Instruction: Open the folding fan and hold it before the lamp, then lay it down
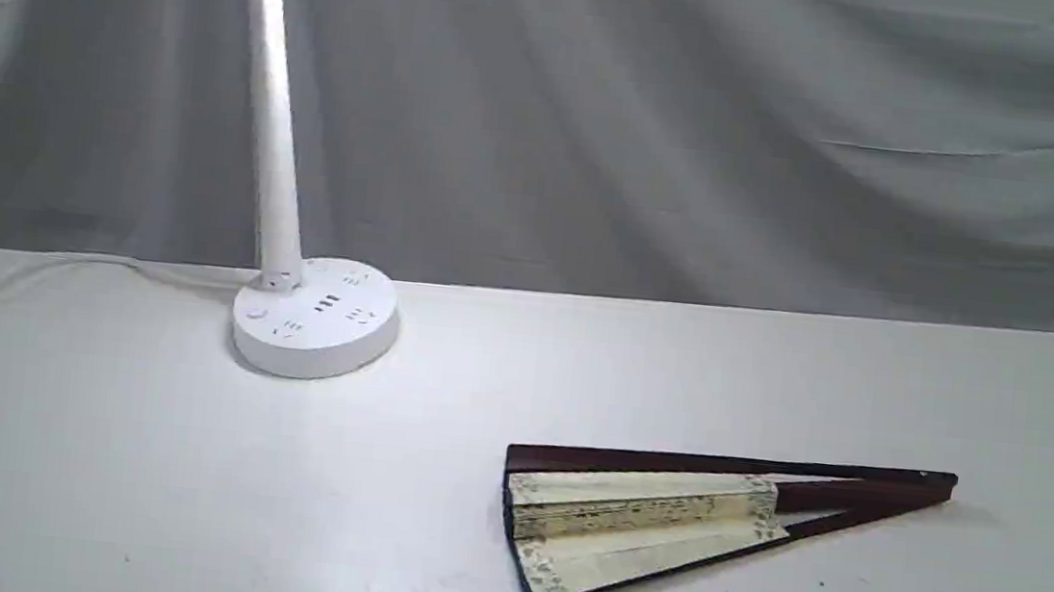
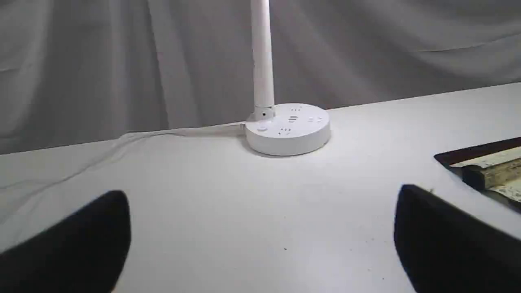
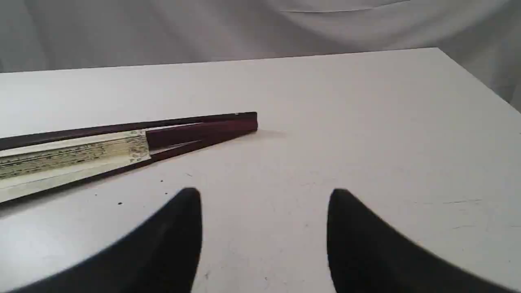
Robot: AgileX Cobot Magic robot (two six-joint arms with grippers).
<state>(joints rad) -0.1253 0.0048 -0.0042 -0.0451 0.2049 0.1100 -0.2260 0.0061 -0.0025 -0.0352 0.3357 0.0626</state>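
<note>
Right wrist view: right gripper (image 3: 264, 193) spread and empty, near the pivot end of the fan (image 3: 81, 154).
The left gripper (image 2: 262, 197) is spread wide too, holding nothing, near the leaf end. The fan lies barely open on the table (image 1: 87, 447), well apart from the lamp (image 1: 273, 136). The ribs lie flat, so a pinch may skid it; tugging the paper could tear it.

lamp (image 1: 279, 175): on table (image 1: 86, 457), rear left | folding fan (image 1: 641, 515): on table, front right
</note>
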